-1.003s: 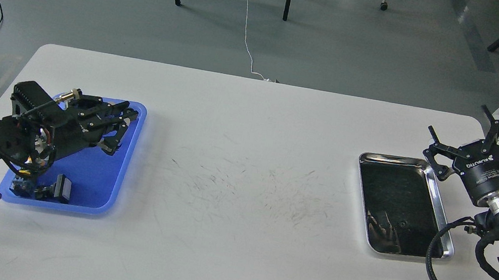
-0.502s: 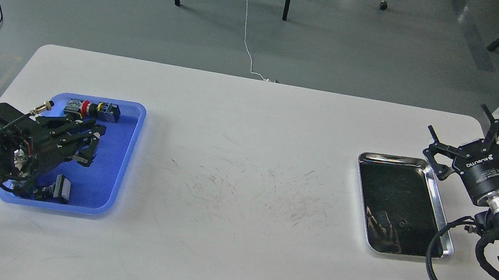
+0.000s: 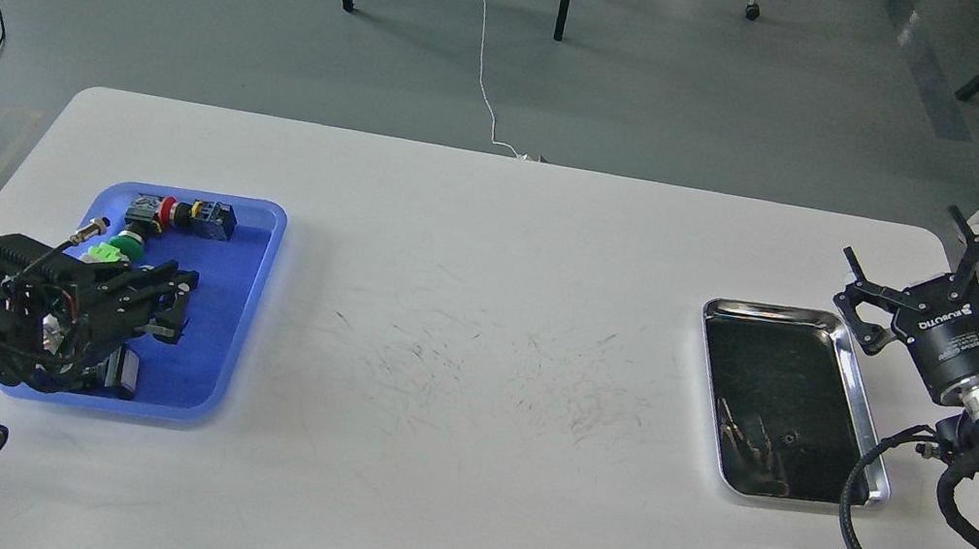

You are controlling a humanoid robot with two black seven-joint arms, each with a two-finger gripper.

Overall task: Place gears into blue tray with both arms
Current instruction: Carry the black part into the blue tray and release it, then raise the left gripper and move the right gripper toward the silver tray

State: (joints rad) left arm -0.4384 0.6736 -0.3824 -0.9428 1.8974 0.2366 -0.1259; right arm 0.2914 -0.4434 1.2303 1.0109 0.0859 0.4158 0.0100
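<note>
The blue tray [image 3: 234, 303] lies at the table's left. My left gripper [image 3: 180, 304] hovers over its middle, nearly closed, and I can't see whether it holds something small. Far to the right, beyond the steel tray's right rim, my right gripper [image 3: 907, 244] points up and away with its fingers spread wide, open and empty. A tiny dark round speck [image 3: 786, 439] on the steel tray's floor may be a gear; it is too small to tell. No gears can be made out in the blue tray.
In the blue tray lie a red push-button switch [image 3: 166, 211], a green one [image 3: 126, 242], a metal-tipped sensor [image 3: 89, 231] and black block parts [image 3: 122, 374]. The shiny steel tray [image 3: 861, 412] sits at the right. Chair legs and cables are beyond the table.
My left arm has drawn back toward the near-left corner, uncovering the red and green switches at the tray's far end. The right arm has barely shifted.
</note>
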